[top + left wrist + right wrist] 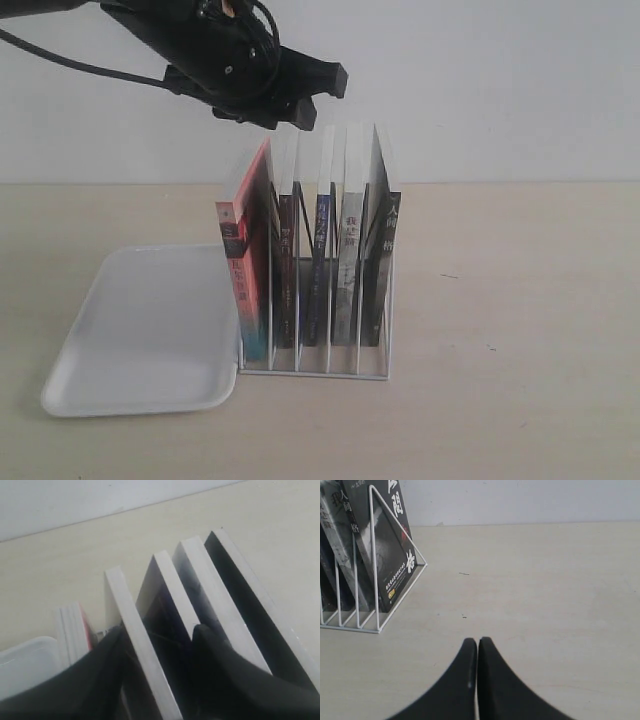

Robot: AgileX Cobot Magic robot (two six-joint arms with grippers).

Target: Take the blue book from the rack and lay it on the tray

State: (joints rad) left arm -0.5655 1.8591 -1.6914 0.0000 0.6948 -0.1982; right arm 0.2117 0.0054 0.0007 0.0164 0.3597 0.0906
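Exterior view: white wire rack [386, 352] stands upright on the pale wooden table [520, 300] and holds five books, one per slot, spines toward the camera. Left to right: pink-red book [243, 275], black-spined book [284, 275], blue book [320, 255], grey-spined book [348, 275], black book with white characters [383, 255]. The blue book is upright in the third slot, the middle one. White tray [140, 330] lies flat on the table just left of the rack, its near corner beside the rack's base.

Left gripper [318, 97] hangs above the tops of the books, over the left half of the rack, clear of the page edges as far as this angle shows.

Left wrist view: left gripper [159, 630] has its jaws apart, the two black fingers [107, 670] straddling book tops. The black-spined book's page edge lies between them; whether the blue book's top is also inside the gap is hard to tell. Tray corner [25, 665] shows at the edge.

Right wrist view: right gripper [477, 644] has its jaws pressed together, holding nothing, low over bare table, apart from the rack's [375, 555] right end.
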